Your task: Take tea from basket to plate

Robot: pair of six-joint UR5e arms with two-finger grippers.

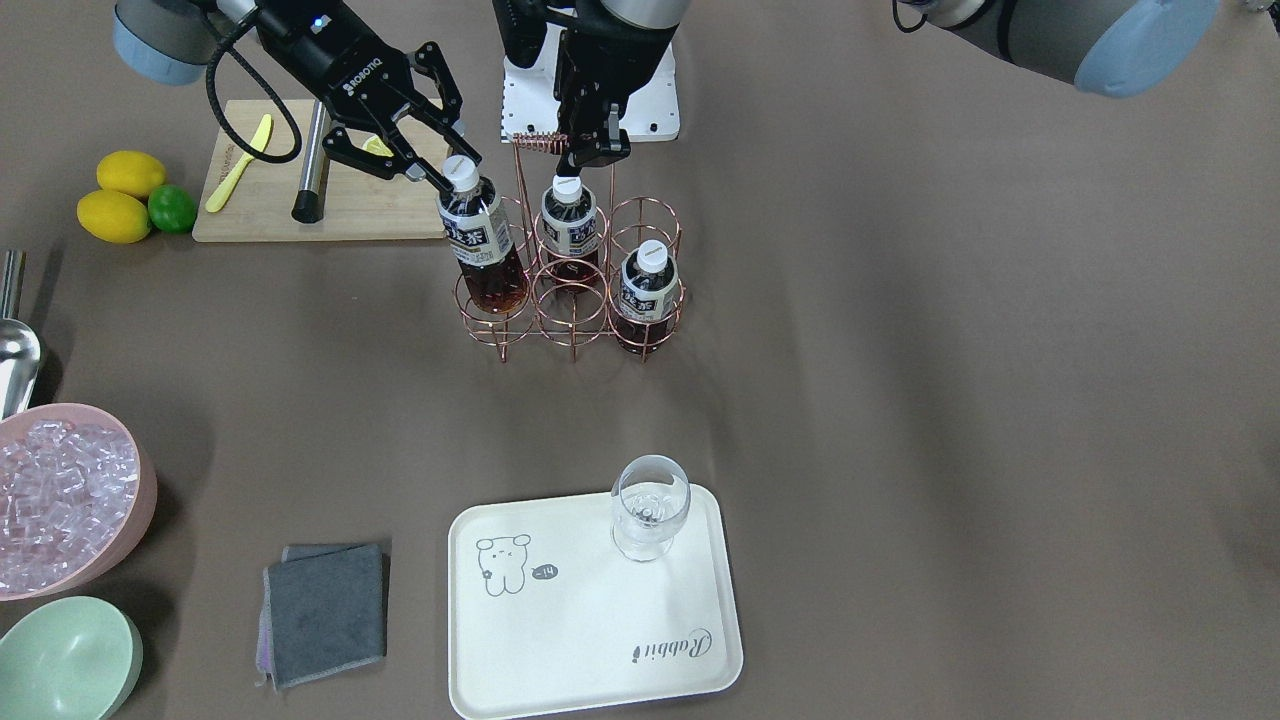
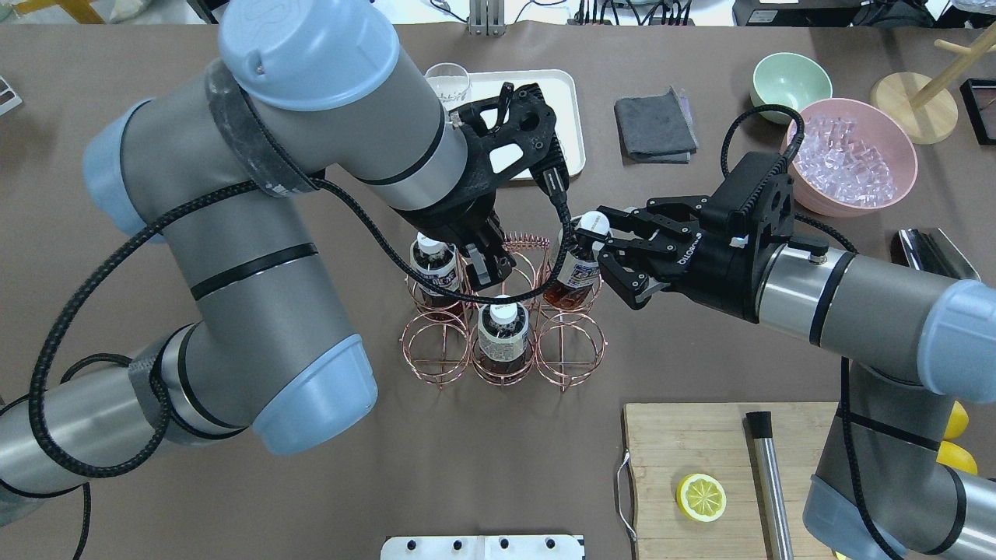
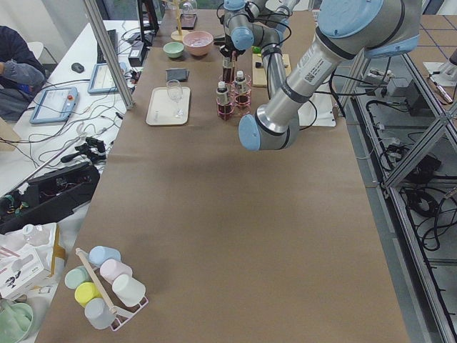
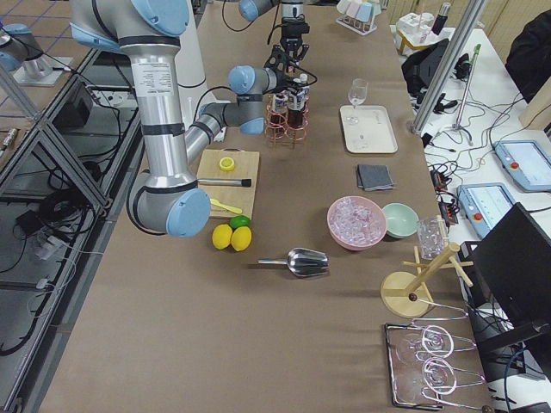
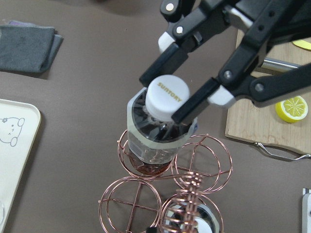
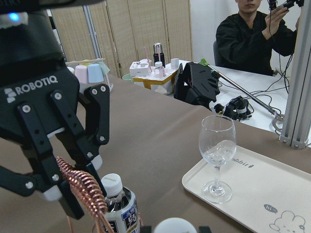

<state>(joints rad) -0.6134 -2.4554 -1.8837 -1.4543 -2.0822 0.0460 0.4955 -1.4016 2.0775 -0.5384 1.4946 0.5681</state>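
The rose-gold wire basket (image 1: 572, 310) (image 2: 576, 342) stands mid-table with three tea bottles in it. My right gripper (image 1: 452, 170) (image 2: 599, 233) (image 5: 167, 94) is shut on the white cap of the corner tea bottle (image 1: 478, 235) (image 2: 580, 268) (image 5: 160, 126). That bottle leans outward with its base still in its ring cell. My left gripper (image 1: 590, 152) (image 2: 490, 264) (image 6: 73, 187) is shut on the coil of the basket's handle. The cream plate (image 1: 590, 620) (image 2: 564, 124) (image 6: 262, 189) lies beyond the basket and holds a stemmed glass (image 1: 650, 505).
Two more tea bottles (image 1: 569, 220) (image 1: 647, 285) stand upright in the basket. On my right are a cutting board (image 1: 300, 200), lemons (image 1: 120, 200), a scoop (image 1: 15, 350), a pink bowl of ice (image 1: 60, 490), a green bowl (image 1: 60, 660) and a grey cloth (image 1: 325, 610).
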